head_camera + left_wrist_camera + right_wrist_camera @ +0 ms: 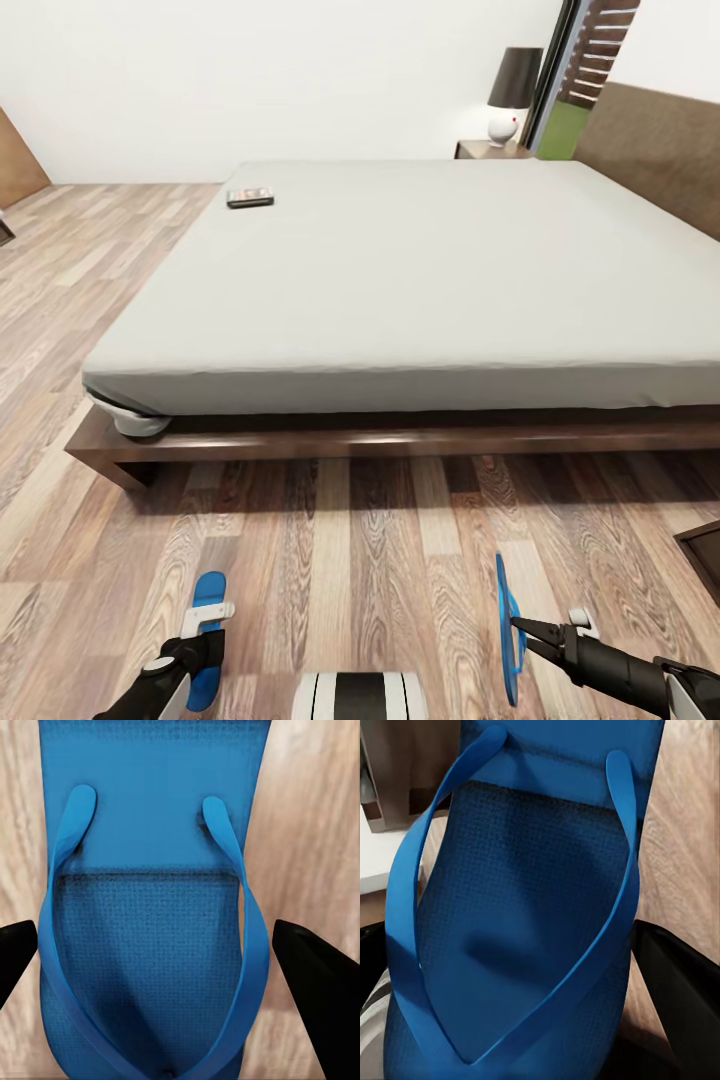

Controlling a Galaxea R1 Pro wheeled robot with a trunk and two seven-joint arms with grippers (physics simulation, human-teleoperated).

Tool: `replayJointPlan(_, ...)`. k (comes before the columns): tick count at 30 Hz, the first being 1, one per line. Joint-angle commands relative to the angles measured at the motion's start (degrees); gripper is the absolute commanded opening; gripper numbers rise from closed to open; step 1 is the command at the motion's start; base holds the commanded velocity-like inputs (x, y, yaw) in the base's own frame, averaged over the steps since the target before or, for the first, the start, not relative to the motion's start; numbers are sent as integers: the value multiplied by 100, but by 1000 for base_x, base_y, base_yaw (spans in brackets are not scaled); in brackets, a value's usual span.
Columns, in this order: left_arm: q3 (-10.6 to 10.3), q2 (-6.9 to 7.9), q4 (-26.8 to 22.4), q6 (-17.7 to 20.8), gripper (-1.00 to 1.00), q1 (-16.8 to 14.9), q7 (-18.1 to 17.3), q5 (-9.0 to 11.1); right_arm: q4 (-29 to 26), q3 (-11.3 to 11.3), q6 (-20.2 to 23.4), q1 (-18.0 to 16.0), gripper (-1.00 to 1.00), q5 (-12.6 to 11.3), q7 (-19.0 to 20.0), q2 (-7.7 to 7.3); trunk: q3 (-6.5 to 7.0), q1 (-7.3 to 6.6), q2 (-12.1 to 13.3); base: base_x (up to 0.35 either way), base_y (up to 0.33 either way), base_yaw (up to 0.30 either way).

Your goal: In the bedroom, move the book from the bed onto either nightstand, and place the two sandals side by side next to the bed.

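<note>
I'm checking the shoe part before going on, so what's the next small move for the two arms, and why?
Probably lower the right pincer and lay its sandal flat. That sandal stands on edge over the floor beside the bed, while the left sandal faces up under the left pincer. They sit apart, so it should then come closer to the left one.

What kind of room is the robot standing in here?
A bedroom, most likely: a large low bed takes up most of the wood-plank floor, and a lamp stands on a nightstand against the white wall.
</note>
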Motion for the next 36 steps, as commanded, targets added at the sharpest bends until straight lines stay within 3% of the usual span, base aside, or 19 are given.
replayJointPlan(1, 24, -4, -12, 31, -100, -1, 0, -38, 0, -3, 51, -2, -100, -24, 9, 0, -26, 1, -3, 0, 0, 0)
replayJointPlan(20, 24, 5, -21, 23, -100, -1, -9, -38, -2, -3, 51, -2, -100, -24, 9, 2, -71, 6, -6, 67, 14, 0)
replayJointPlan(36, 24, 5, -21, 29, -100, -1, -9, -38, -4, -3, 51, -2, -100, -23, 9, 1, -71, 6, -6, 255, 173, 0)
